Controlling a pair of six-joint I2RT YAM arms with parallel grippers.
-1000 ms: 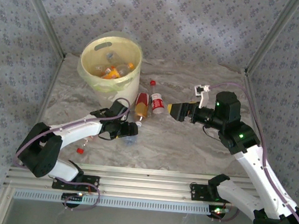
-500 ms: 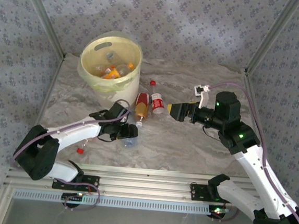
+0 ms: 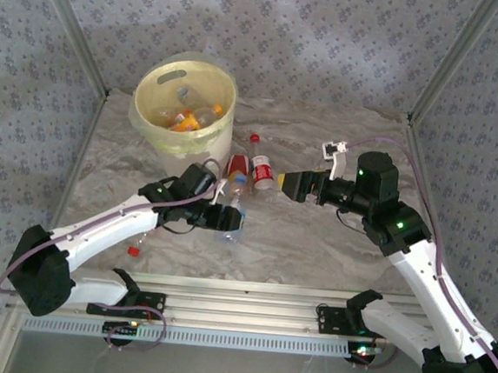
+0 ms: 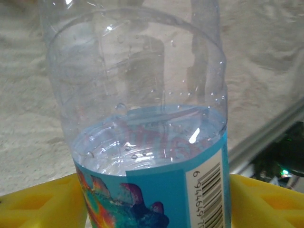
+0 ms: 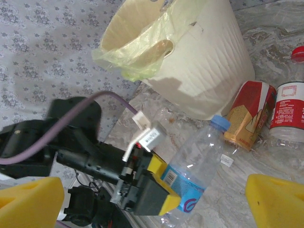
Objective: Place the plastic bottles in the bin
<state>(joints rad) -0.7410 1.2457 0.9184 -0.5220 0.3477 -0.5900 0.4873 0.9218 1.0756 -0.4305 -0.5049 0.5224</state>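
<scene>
My left gripper [image 3: 221,218] is shut on a clear bottle [image 4: 142,118] with a blue label and blue cap [image 5: 219,122], its yellow pads [image 4: 33,204] pressing on both sides of the label. The bottle [image 3: 231,213] is held tilted just above the table, cap end pointing toward the bin. The cream-yellow bin [image 3: 185,102] stands at the back left with several bottles inside. A crushed red and orange bottle [image 3: 236,171] and a red-labelled bottle [image 3: 262,172] lie beside the bin. My right gripper [image 3: 294,184] is open near the red-labelled bottle, pads [image 5: 275,199] wide apart.
A red cap [image 3: 254,138] is on the back end of the red-labelled bottle, and a small red piece [image 3: 133,250] lies near the left arm's base. The pale yellow-green liner [image 5: 142,52] hangs over the bin's rim. Metal frame posts and patterned walls close in the table.
My left arm has stretched out to the right and forward with the blue-labelled bottle, bringing it closer to the two lying bottles. The right arm has stayed still.
</scene>
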